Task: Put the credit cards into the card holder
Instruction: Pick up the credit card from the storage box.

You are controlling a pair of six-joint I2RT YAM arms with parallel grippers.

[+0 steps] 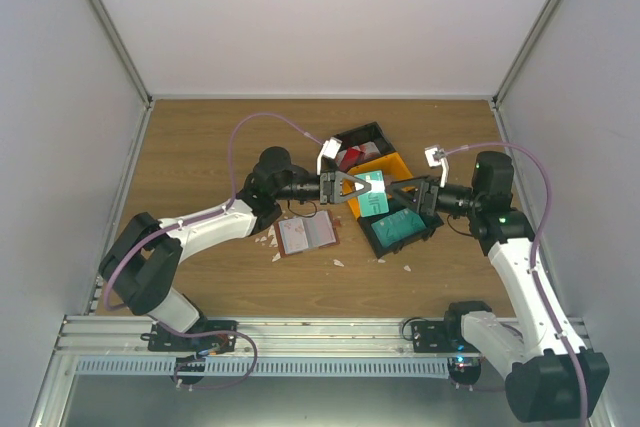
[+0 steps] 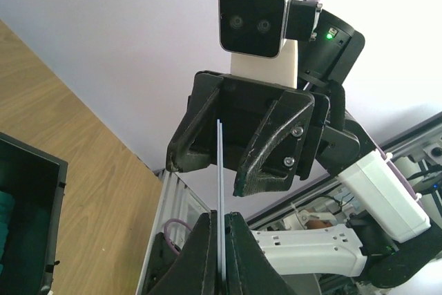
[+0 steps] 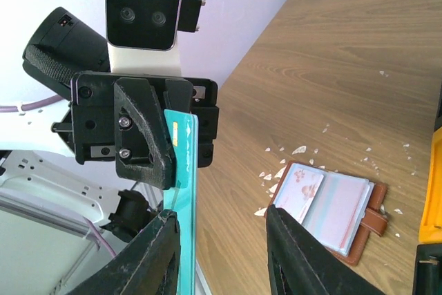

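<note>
Top external view: The left gripper (image 1: 358,190) is seen clamped on a teal credit card (image 1: 376,192), which is held off the table above the orange bin (image 1: 392,165). The right gripper (image 1: 402,193) is positioned facing it, at the card's far edge. The card holder (image 1: 307,235) is found lying open and flat on the table (image 1: 200,147), near the left forearm and apart from the bins. A second teal card (image 1: 398,230) is noted in the near black bin (image 1: 378,239), and a red-and-white card (image 1: 352,157) in the far black bin (image 1: 372,133).

Left wrist view: The left gripper (image 2: 219,222) is recorded with its fingers (image 2: 200,253) pressed together on the teal credit card (image 2: 219,170), which is seen edge-on as a thin upright line. The right gripper (image 2: 208,176) is seen opposite, its jaws spread either side of the card with a gap on each side.

Right wrist view: The right gripper (image 3: 219,217) is observed with its fingers (image 3: 293,253) apart; the teal credit card (image 3: 185,191) stands just beside one finger, and whether it is touched cannot be told. The card is gripped by the left gripper (image 3: 183,170). The card holder (image 3: 345,215) lies open on the table (image 3: 345,67), a pinkish-white card (image 3: 298,195) resting on its pale pocket side. Small white scraps (image 3: 298,150) are scattered around it.
</note>
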